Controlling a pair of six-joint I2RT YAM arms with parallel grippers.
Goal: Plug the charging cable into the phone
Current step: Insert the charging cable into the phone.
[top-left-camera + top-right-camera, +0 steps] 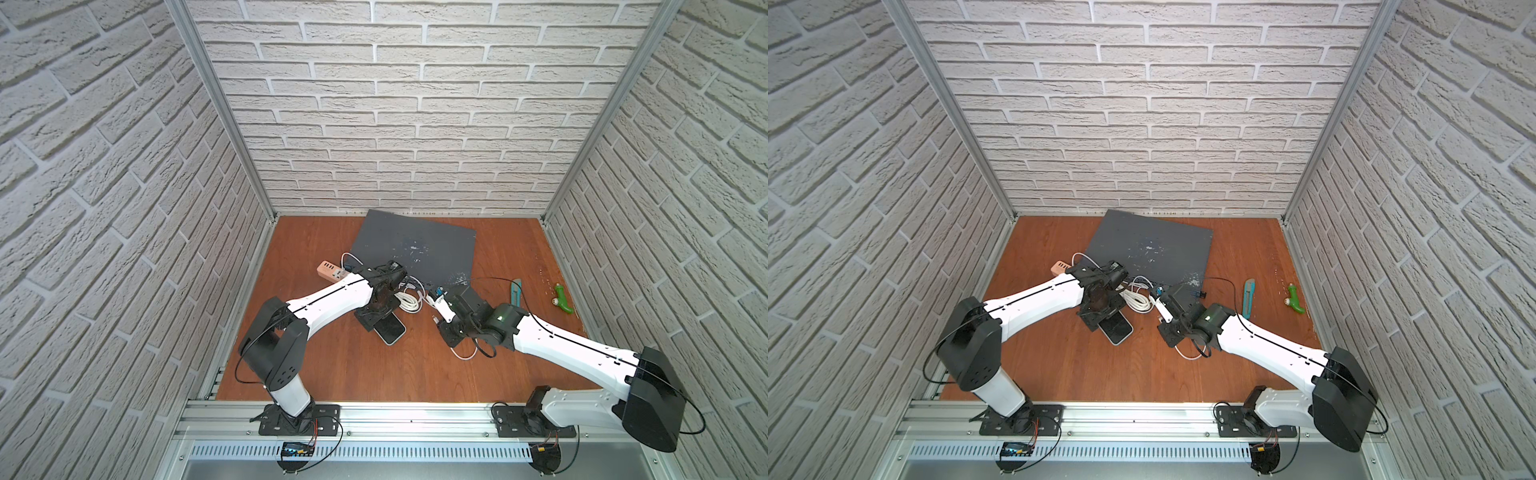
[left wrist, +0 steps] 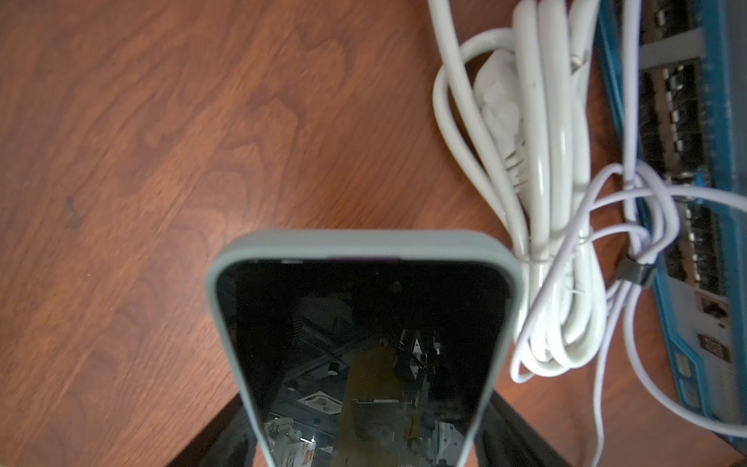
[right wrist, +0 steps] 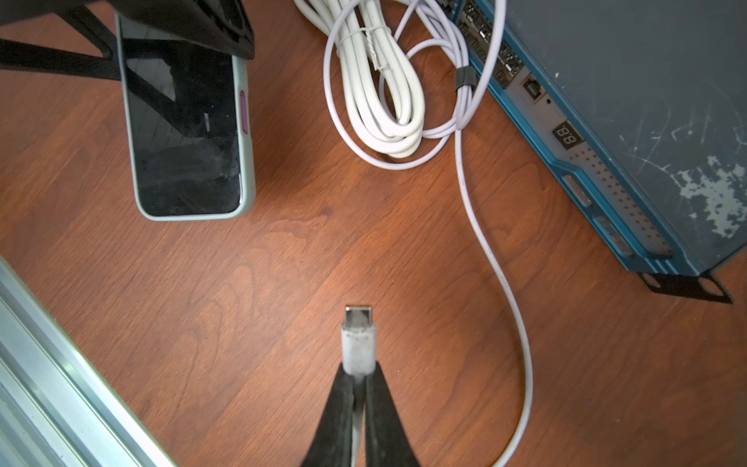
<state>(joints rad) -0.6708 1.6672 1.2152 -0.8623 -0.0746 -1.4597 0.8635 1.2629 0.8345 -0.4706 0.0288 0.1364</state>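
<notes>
The phone is held screen-up above the wooden table, black glass in a pale grey-green case. My left gripper straddles one end of it, a finger pressed against each long side. My right gripper is shut on the white plug of the charging cable. Its silvery connector tip sticks out past the fingertips, a hand's width from the phone's free end. The thin cable loops back toward the grey box.
A big grey flat box with a blue front sits behind. A thick white coiled cord lies beside the phone, and a salmon power strip behind the left arm. A teal knife and a green object lie right.
</notes>
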